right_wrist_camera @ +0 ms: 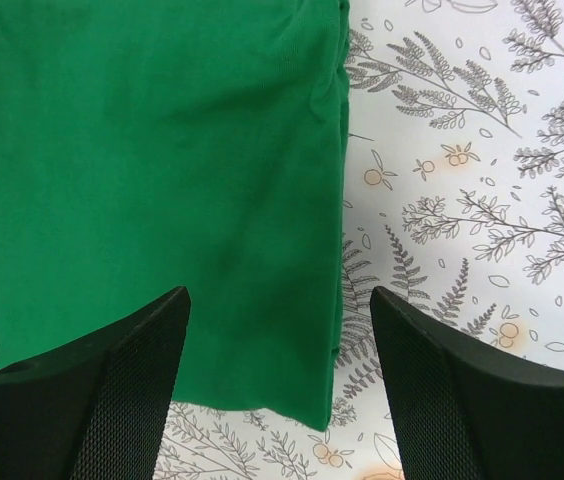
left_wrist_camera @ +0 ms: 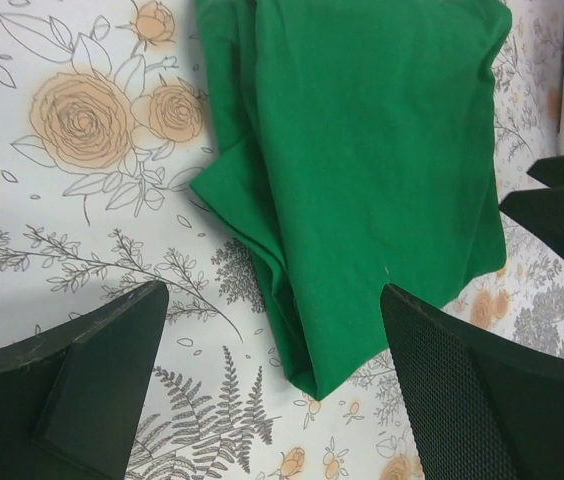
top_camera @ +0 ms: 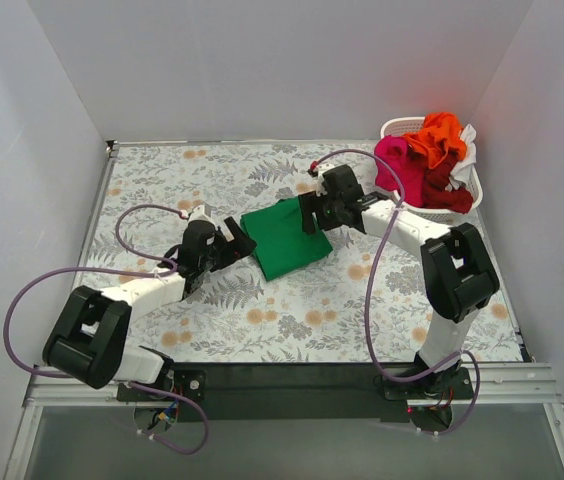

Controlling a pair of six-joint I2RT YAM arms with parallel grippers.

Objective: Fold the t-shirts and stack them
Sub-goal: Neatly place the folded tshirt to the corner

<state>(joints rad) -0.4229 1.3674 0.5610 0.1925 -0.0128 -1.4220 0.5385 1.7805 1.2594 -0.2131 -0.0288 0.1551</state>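
- From above: left claw point(top_camera: 240, 240) wide open and empty, just beside the left edge of the folded green t-shirt point(top_camera: 284, 238) at mid worktop point(top_camera: 212, 170).
- Right claw point(top_camera: 310, 215) likewise agape and empty, over the shirt's far right corner.
- White basket point(top_camera: 394, 127) at the far right corner, heaped with orange t-shirt point(top_camera: 440, 138), magenta t-shirt point(top_camera: 400, 165), dark red t-shirt point(top_camera: 447, 192), white t-shirt point(top_camera: 466, 150).
- Left wrist: black fingers point(left_wrist_camera: 92, 370) well apart, only a shirt corner between, flat on the worktop.
- Right wrist: fingers spread, green cloth flat beneath, its edge between them, ungripped.
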